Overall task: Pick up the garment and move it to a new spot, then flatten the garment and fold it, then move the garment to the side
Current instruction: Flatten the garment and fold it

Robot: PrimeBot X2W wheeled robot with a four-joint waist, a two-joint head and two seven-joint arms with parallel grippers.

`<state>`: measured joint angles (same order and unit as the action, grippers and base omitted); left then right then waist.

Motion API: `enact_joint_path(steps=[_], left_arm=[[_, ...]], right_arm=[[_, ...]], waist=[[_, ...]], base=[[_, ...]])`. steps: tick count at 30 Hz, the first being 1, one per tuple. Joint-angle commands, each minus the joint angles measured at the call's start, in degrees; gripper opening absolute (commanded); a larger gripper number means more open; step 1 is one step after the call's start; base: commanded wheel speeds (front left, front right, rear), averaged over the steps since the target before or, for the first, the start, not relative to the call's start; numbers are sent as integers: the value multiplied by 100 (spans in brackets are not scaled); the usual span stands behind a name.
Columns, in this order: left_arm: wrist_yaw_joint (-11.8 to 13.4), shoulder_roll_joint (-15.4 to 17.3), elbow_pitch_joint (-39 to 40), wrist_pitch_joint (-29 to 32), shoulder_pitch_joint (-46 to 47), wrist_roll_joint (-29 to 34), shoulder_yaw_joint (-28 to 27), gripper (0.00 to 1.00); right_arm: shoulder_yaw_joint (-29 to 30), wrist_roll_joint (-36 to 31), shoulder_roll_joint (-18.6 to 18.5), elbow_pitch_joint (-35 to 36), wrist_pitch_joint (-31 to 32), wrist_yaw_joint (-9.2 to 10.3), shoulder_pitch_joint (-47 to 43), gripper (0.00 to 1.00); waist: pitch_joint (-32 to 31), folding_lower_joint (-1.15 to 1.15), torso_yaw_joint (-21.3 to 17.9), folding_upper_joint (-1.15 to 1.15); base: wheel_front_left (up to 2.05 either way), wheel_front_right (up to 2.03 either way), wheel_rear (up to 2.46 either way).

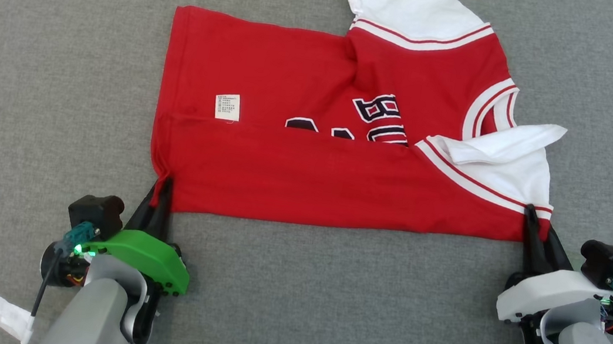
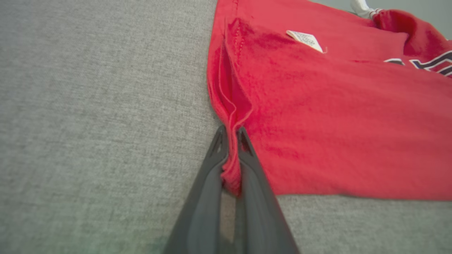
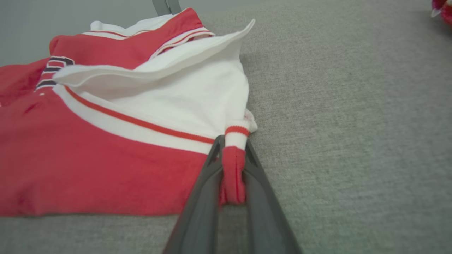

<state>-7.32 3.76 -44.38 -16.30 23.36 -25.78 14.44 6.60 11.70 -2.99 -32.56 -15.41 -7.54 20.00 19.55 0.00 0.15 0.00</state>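
Across the middle of the grey cloth surface [image 1: 47,73] lies a red jersey [image 1: 305,178], spread lengthwise with its hem to the left and its collar [image 1: 493,105] to the right; a near strip of the red cloth is folded up over the body, its edge running left to right and covering the lower part of the dark-outlined lettering [image 1: 382,114]; a small white care label [image 1: 227,106] sits just above that edge, towards the hem; the far sleeve [image 1: 417,9], white with red trim, sticks out at the far right, and the near sleeve [image 1: 510,157], also white, lies crumpled on the right end with one flap lifted; the left gripper [image 1: 162,188], under a green housing [image 1: 150,258], has its two dark fingers pinched together on the near left corner of the jersey, a bunch of red hem squeezed between them; the right gripper [image 1: 536,223], under a white housing [image 1: 545,295], is likewise clamped on the near right corner, with red cloth and a band of white-and-red trim caught between its fingers; both corners rest low, at or just above the surface.
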Motion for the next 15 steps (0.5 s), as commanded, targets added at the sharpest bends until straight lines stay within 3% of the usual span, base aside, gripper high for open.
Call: enact_joint_path(steps=[1,9,15], left_arm=[[-28,-94,-281,210,-234,-95,206,0],[-22,114,563,118,-187,-170,-292,0],[-12,82,1126,118,-790,-24,-600,0]], right_arm=[[9,93,-4,-15,40,12,7,0],[73,409,-31,470,27,12,84,0],[11,689,-223,702,28,12,-412,0]], waist=[[-94,0,27,0],[-603,0,52,0],[-1136,0,109,0]], base=[[0,0,0],[0,0,0],[0,0,0]])
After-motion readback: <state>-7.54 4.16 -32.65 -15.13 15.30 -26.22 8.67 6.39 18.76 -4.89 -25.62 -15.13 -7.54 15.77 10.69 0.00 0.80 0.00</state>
